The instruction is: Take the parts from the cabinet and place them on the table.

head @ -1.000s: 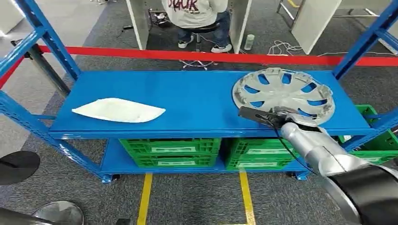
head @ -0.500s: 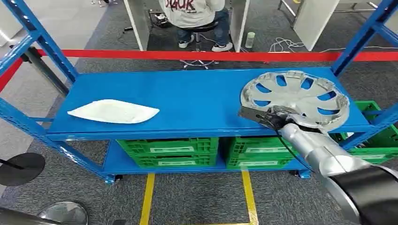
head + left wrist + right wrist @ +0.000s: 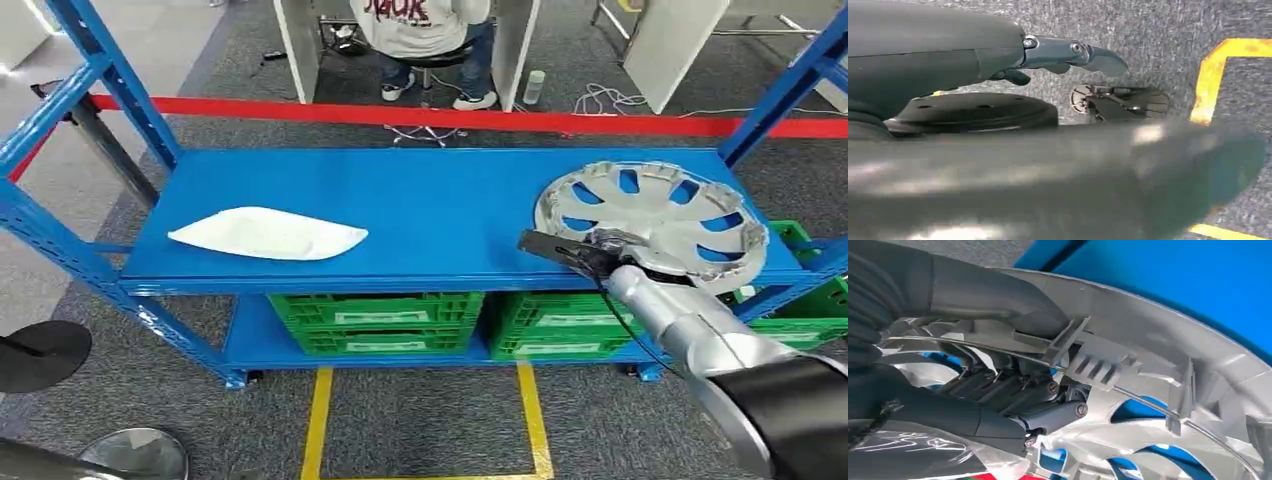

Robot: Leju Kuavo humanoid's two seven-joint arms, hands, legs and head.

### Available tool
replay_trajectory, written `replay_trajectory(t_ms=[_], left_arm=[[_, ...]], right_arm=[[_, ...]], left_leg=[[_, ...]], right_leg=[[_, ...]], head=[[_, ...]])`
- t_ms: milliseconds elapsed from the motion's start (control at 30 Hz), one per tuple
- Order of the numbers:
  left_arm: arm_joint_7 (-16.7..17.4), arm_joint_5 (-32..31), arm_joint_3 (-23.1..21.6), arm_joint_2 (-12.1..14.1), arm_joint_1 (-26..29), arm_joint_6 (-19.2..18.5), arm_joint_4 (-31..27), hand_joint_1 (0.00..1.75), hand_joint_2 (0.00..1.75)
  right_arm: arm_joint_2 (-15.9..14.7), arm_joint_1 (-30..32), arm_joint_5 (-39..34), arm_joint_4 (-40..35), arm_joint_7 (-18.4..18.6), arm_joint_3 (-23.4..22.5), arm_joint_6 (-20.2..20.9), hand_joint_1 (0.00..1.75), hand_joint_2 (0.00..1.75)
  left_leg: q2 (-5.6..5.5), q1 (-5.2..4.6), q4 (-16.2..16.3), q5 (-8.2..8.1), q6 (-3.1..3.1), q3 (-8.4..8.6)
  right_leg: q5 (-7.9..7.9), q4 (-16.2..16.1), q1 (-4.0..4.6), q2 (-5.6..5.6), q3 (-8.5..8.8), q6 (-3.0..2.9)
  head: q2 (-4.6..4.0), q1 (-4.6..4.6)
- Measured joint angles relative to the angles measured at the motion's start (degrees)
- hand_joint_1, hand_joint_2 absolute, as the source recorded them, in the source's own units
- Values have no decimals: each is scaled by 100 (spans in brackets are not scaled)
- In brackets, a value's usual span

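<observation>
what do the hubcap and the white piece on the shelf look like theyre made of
Hubcap: likely moulded plastic with a silver metallic finish; the right wrist view shows thin ribs, clips and a wire ring on its back. White part: looks like thin matte white plastic or foam; cannot tell which.

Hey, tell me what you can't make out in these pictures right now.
- Head view: the right hand covers the near rim of the hubcap, hiding where its fingers sit.
- Head view: the green crates are partly hidden by the blue shelf; their contents can't be told.
- Left wrist view: a blurred grey mass hides much of the floor.
- Head view: the person is cut off by the top edge.
</observation>
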Motion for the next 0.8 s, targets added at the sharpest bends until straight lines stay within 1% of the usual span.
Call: replay_trajectory(t_ms=[33, 67, 100, 133, 167, 200, 233, 267, 300, 333, 367, 400, 433, 467, 500, 533, 567, 600, 633, 667, 700, 733, 767, 800], left_arm=[[-20, 13, 5, 0, 3, -97, 0, 0, 175], [-24, 13, 5, 0, 7, -188, 0, 0, 175], [-33, 15, 5, 2, 12, -259, 0, 0, 175], [-51, 26, 7, 9, 15, -334, 0, 0, 175], [-77, 37, 9, 13, 19, -394, 0, 0, 175], [-105, 59, 13, 18, 24, -466, 0, 0, 175], [-107, 137, 24, 24, 26, -545, 0, 0, 175], [-105, 201, 48, 28, 25, -601, 0, 0, 175], [-105, 243, 86, 33, 19, -654, 0, 0, 175], [-99, 278, 120, 39, 23, -710, 0, 0, 175], [-81, 324, 131, 50, 28, -770, -2, 0, 175], [-79, 350, 138, 59, 29, -803, -2, 0, 175], [-66, 359, 157, 79, 27, -831, -4, 0, 175], [-35, 365, 173, 87, 27, -862, -4, 0, 175], [-2, 361, 184, 92, 26, -877, -4, 0, 175], [11, 341, 195, 90, 19, -868, -4, 0, 175], [21, 324, 212, 92, 5, -855, -4, 0, 175], [28, 317, 217, 92, -8, -855, -4, 0, 175], [26, 344, 219, 94, -7, -879, -4, 0, 175], [11, 400, 230, 101, -5, -921, -4, 0, 175], [-18, 433, 247, 114, 9, -956, -4, 0, 175], [-53, 455, 262, 124, 28, -980, -4, 0, 175], [-55, 453, 262, 125, 43, -982, -4, 0, 175], [-53, 446, 262, 125, 50, -978, -4, 0, 175]], right_arm=[[0, 15, 22, 7, -4, 0, 7, 175, 175], [0, 21, 37, 11, -19, -4, 13, 175, 175], [0, 21, 50, 17, -37, -7, 17, 175, 175], [0, 21, 52, 22, -55, -9, 28, 175, 175], [0, 15, 61, 24, -65, -11, 48, 175, 175], [0, -1, 76, 24, -77, -13, 77, 175, 175], [0, -22, 102, 24, -89, -13, 113, 175, 175], [0, -41, 118, 24, -101, -13, 129, 175, 175], [4, -60, 129, 24, -125, -13, 140, 175, 175], [7, -61, 135, 24, -160, -13, 160, 175, 175], [11, -60, 146, 24, -184, -13, 188, 175, 175], [15, -62, 153, 24, -186, -13, 197, 175, 175], [31, -76, 155, 24, -190, -13, 208, 175, 175], [61, -93, 168, 24, -192, -13, 219, 175, 175], [68, -94, 184, 24, -192, -13, 234, 175, 175], [79, -92, 192, 24, -192, -13, 240, 175, 175], [83, -93, 212, 24, -190, -13, 247, 175, 175], [92, -89, 223, 26, -188, -13, 249, 175, 175], [98, -89, 232, 26, -186, -13, 254, 175, 175], [118, -89, 236, 28, -188, -13, 256, 175, 175], [127, -93, 240, 28, -192, -13, 258, 175, 175], [127, -105, 251, 28, -192, -13, 269, 175, 175], [127, -119, 258, 28, -192, -15, 278, 175, 175], [127, -125, 258, 28, -192, -17, 280, 175, 175]], left_leg=[[12, -14, 0, -1, 15, -10], [23, -26, 2, -3, 25, -14], [28, -35, 4, -7, 31, -11], [29, -36, 4, -10, 35, 0], [27, -36, 5, -14, 35, 12], [25, -36, 5, -21, 24, 32], [25, -36, 5, -31, 10, 50], [29, -43, 10, -41, -9, 50], [22, -82, 40, -71, -55, 26], [21, -74, 18, -53, -84, 25], [21, -59, 5, -33, -121, 33], [20, -51, -8, -21, -146, 44], [17, -64, 5, -45, -181, 26], [1, -59, 118, -144, -217, 7], [-9, -58, 418, -353, -246, -128], [-12, -53, 847, -588, -266, -320], [-13, -54, 1269, -780, -282, -502], [-13, -53, 1571, -871, -296, -626], [-13, -47, 1622, -819, -306, -626], [-13, -35, 1453, -660, -311, -529], [-13, -22, 1070, -413, -314, -338], [-13, -8, 573, -152, -317, -98], [-16, 7, 204, -43, -324, 55], [-32, -27, 86, -116, -303, 103]], right_leg=[[-216, 516, 1, 2, -251, 4], [-367, 961, 2, 4, -470, 7], [-404, 1218, 3, 4, -604, 6], [-301, 1198, 3, 4, -605, -5], [-101, 943, 5, 5, -482, -22], [180, 427, 5, 4, -226, -50], [406, -133, 6, 4, 62, -81], [404, -482, 15, 3, 232, -107], [356, -590, 27, 9, 341, -104], [366, -577, 39, 8, 330, -108], [369, -570, 55, 10, 323, -133], [377, -574, 62, 8, 326, -159], [418, -618, 18, -5, 368, -208], [426, -629, 3, -22, 369, -219], [419, -628, -3, -30, 365, -250], [424, -628, -2, -48, 360, -258], [422, -628, 1, -64, 352, -263], [423, -626, 2, -75, 347, -263], [424, -625, 1, -78, 348, -261], [426, -623, -4, -78, 346, -257], [429, -614, -13, -75, 348, -246], [421, -597, -26, -75, 348, -224], [412, -576, -17, -72, 331, -193], [404, -523, 22, -59, 286, -156]], head=[[0, 13], [0, 11], [0, 9], [0, 11], [0, 13], [0, 17], [0, 20], [0, 17], [0, 15], [0, 0], [0, 9], [0, 11], [0, 11], [0, -5], [0, -51], [0, -48], [0, -48], [0, -50], [0, -46], [0, -55], [0, -46], [0, -50], [0, -55], [0, -70]])
